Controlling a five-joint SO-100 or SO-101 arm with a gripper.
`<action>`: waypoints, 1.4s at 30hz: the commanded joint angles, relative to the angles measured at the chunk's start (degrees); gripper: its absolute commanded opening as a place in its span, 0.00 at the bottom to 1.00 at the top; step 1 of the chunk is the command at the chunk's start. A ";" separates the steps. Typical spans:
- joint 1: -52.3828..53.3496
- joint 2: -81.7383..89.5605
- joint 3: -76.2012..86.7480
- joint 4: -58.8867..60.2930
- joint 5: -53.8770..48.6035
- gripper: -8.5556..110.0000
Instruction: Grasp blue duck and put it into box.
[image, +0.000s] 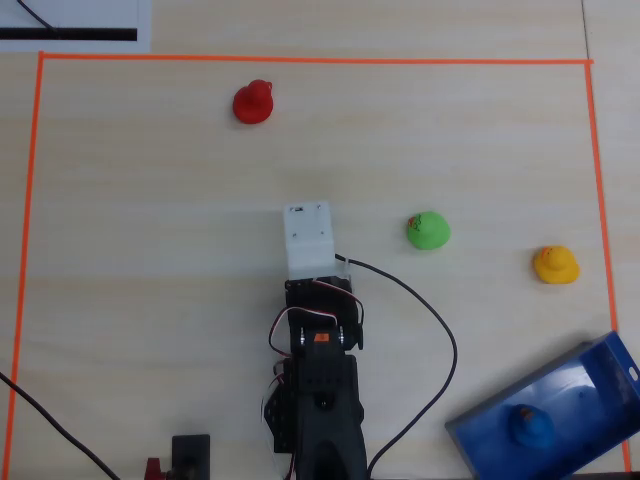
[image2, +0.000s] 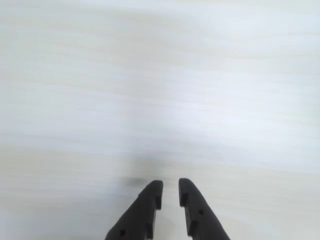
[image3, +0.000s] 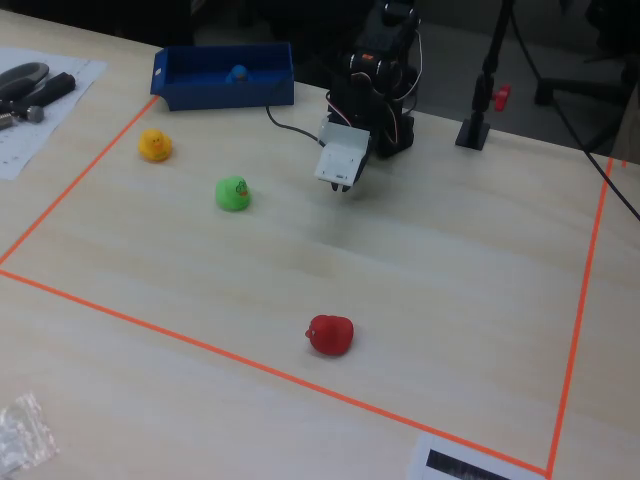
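The blue duck (image: 528, 428) sits inside the dark-blue box (image: 585, 395) at the bottom right of the overhead view. In the fixed view the duck (image3: 238, 72) shows above the box wall (image3: 225, 92) at the far left. My gripper (image2: 170, 186) hangs over bare table near the middle of the taped area, far from the box. It also shows in the fixed view (image3: 341, 187). Its black jaws stand a narrow gap apart with nothing between them. In the overhead view the white camera housing (image: 308, 238) hides the fingers.
A green duck (image: 428, 231), a yellow duck (image: 555, 265) and a red duck (image: 254, 102) lie on the table inside the orange tape border (image: 300, 59). A black cable (image: 440, 330) loops right of the arm. A black stand (image3: 475, 128) is beside the arm.
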 joint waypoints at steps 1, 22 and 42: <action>-1.67 4.31 2.46 1.32 -0.26 0.07; -2.46 13.45 5.54 15.64 0.62 0.07; -2.02 13.45 5.54 15.64 1.23 0.10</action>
